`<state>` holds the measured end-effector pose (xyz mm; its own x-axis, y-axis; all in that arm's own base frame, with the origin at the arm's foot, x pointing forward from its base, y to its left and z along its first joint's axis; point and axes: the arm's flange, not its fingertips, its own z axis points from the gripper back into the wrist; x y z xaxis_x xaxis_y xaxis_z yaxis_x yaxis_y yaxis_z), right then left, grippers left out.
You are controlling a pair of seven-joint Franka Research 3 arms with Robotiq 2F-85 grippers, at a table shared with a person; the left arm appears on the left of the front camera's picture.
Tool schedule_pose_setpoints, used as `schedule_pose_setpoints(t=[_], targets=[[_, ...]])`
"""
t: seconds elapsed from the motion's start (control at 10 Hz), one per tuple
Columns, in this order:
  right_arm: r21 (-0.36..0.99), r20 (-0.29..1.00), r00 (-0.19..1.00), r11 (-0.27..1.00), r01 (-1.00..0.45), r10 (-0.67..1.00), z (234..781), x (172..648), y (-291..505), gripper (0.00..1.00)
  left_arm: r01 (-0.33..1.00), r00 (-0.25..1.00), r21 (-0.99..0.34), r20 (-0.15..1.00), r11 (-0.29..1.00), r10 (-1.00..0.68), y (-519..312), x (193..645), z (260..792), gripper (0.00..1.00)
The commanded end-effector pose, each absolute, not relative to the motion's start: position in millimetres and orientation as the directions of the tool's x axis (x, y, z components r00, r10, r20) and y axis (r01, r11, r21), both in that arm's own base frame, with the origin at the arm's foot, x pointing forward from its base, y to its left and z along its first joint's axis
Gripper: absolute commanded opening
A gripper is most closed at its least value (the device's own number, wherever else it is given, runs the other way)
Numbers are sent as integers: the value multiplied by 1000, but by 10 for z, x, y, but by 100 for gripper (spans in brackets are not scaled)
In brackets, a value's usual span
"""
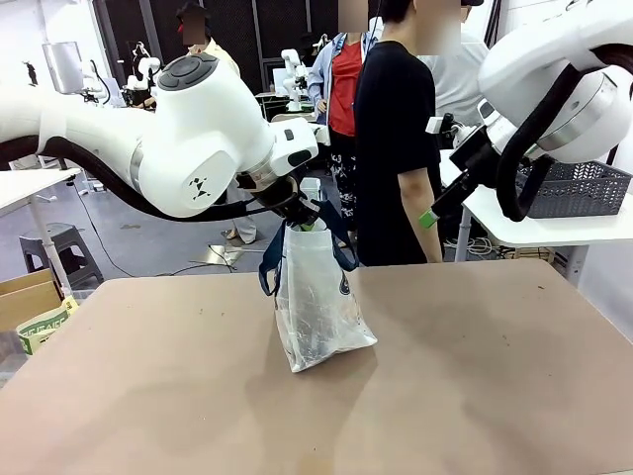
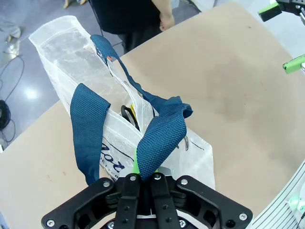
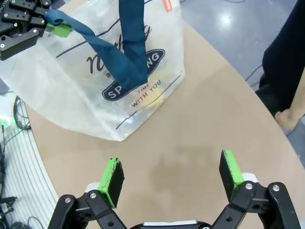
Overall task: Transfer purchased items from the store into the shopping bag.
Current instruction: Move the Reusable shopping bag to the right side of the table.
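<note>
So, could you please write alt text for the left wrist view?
The left arm's black tool is shut on a navy blue woven strap handle of a translucent clear plastic shopping bag standing on a brown table. A person's hand hangs beyond the far edge.

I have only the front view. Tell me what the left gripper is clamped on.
Observer: The left gripper is shut on a navy strap handle of the shopping bag.
Operator: Report the right gripper.
Observer: The right gripper is open, nothing between its pads, above the bare table.
Operator: Read me the bag's print.
Observer: A navy oval logo with "WITH YOU" underneath.
</note>
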<state>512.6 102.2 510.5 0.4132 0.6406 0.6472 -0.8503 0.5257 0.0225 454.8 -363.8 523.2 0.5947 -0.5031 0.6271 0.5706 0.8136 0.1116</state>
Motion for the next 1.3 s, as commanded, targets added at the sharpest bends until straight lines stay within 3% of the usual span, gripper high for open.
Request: schedule_pose_setpoints(t=[0.0,0.2,0.5,0.8,1.2], targets=[[38,639,426,527,-849,640,5160,5149,1013,100,568,598,106,629,816,-498,-3636,4550,5234,0],[38,639,426,527,-849,640,5160,5149,1013,100,571,595,112,627,814,-503,-3638,4548,5232,0],[38,639,426,527,-849,640,5160,5149,1013,100,550,599,202,580,810,-552,-3531,4405,5858,0],[38,639,426,527,-849,640,5160,5149,1013,100,546,684,233,430,804,-589,-3201,4361,6426,0],[38,639,426,527,-849,640,5160,5149,1013,100,601,778,67,182,797,-602,-2811,4648,6694,0]])
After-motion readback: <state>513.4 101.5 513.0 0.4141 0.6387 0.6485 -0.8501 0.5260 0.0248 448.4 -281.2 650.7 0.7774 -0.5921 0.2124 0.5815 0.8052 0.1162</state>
